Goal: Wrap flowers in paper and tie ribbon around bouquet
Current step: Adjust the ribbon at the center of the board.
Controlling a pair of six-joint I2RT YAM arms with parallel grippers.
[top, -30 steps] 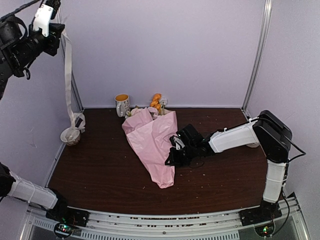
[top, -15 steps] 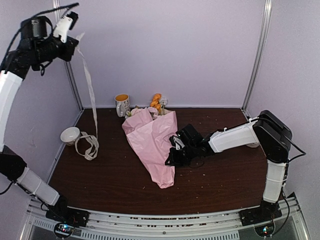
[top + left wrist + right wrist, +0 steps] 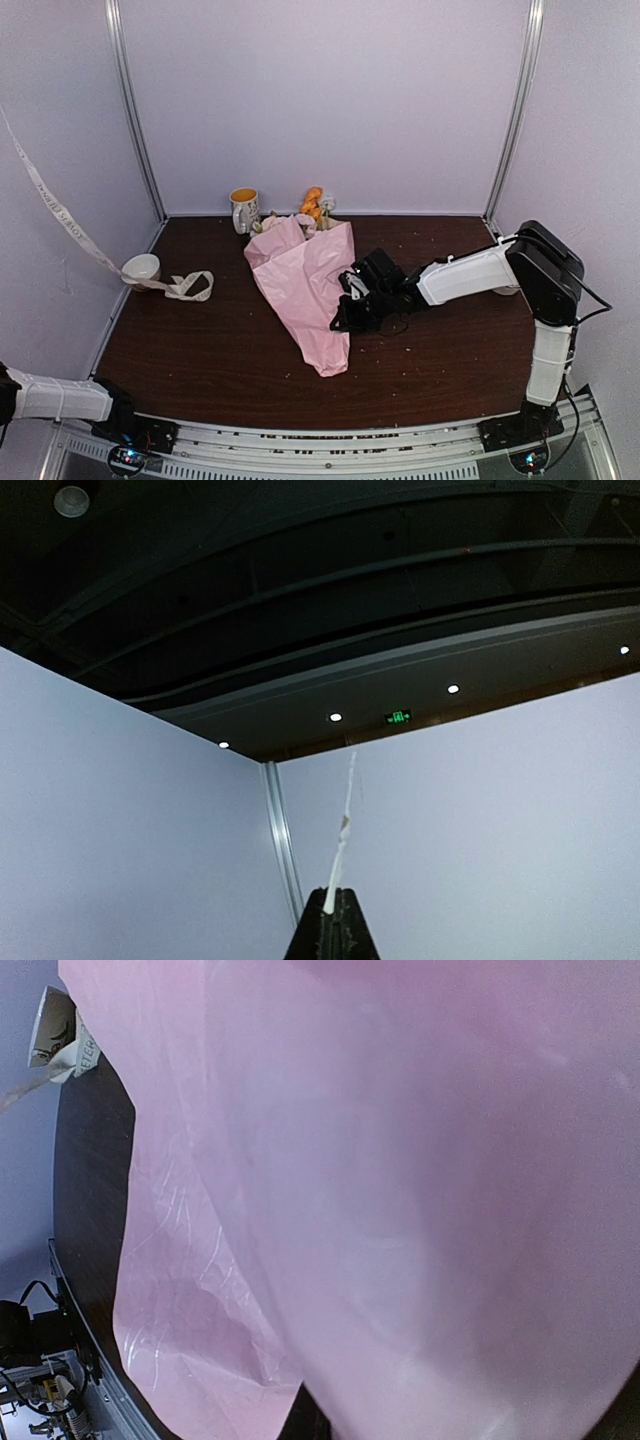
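Observation:
The bouquet [image 3: 305,290] lies mid-table as a pale pink paper cone, with orange flowers [image 3: 313,203] poking from its far wide end. My right gripper [image 3: 345,305] is shut on the paper's right edge. In the right wrist view the paper [image 3: 380,1180] fills most of the frame, and a dark bit of the right gripper [image 3: 318,1428] shows below it. The cream ribbon [image 3: 60,215] slants from the left edge down to loose loops [image 3: 190,287] on the table. My left gripper [image 3: 337,905] is outside the top view, pointing upward and shut on the ribbon [image 3: 343,830].
A white mug with an orange inside [image 3: 243,208] stands at the back beside the flowers. A small white cup [image 3: 141,268] sits at the table's left edge with the ribbon running past it. Metal frame posts [image 3: 135,110] rise at both back corners.
The left arm has swung up and left out of the top view, taking the ribbon along. The ribbon now slants taut instead of hanging, and its loops have shifted on the table. The right arm is still.

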